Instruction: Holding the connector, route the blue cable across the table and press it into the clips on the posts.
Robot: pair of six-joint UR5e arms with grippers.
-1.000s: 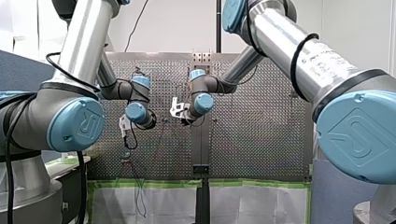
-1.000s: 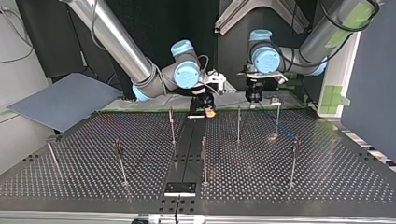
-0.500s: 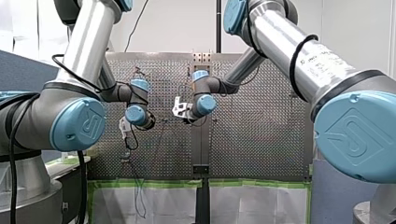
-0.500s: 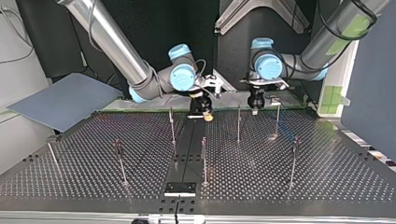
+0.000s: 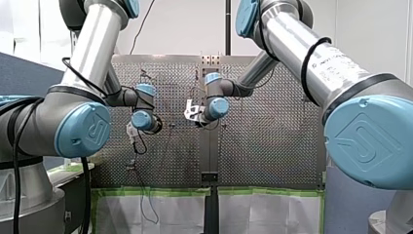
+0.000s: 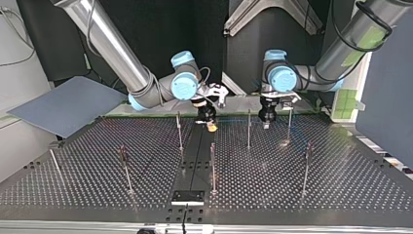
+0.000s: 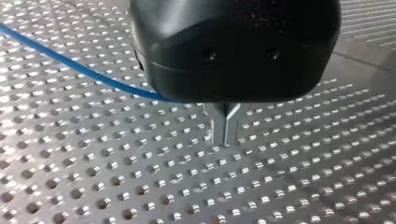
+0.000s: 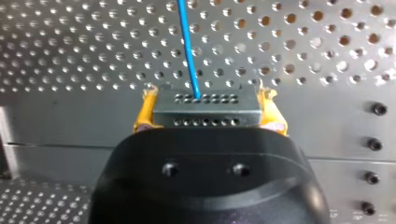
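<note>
Perforated table (image 6: 341,185) | my right tool (image 8: 208,112) clamps connector (image 8: 205,103), blue cable (image 8: 187,46) leading straight ahead | my left tool (image 7: 225,126) pinched narrow, possibly on cable, beside post (image 6: 248,130).

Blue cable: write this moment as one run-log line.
right gripper: shut on connector | blue cable: leads out of connector | left gripper: shut, near cable

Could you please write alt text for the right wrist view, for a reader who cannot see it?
My right gripper holds a grey connector between its jaws, shut on it with yellow pads. A blue cable runs from the connector straight ahead over the perforated table.
</note>
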